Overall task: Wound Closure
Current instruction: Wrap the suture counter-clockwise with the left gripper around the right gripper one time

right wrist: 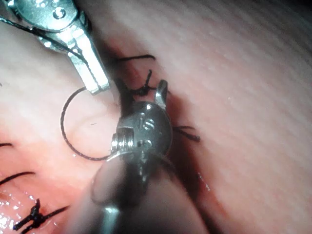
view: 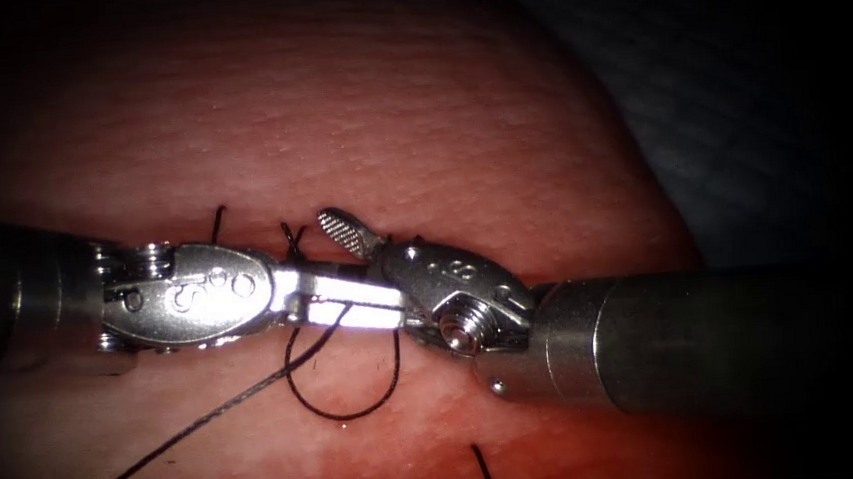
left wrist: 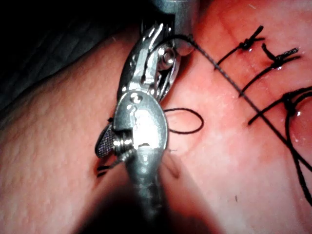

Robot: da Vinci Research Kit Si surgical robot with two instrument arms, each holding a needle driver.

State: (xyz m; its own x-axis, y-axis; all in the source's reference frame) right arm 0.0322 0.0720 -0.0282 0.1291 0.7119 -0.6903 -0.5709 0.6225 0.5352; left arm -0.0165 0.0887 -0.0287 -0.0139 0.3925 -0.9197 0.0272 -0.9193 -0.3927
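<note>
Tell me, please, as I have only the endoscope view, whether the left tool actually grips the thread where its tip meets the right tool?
Observer: Yes. In the right wrist view the left tool is shut on the thread, and the loop hangs from its tip.
Operator: Thank you. Does the right tool hold anything?
Observer: No. The right tool is open and empty, close against a knotted stitch.
Operator: Are there other finished stitches nearby?
Observer: The left wrist view shows two tied stitches with cut ends, just beyond the long thread.
</note>
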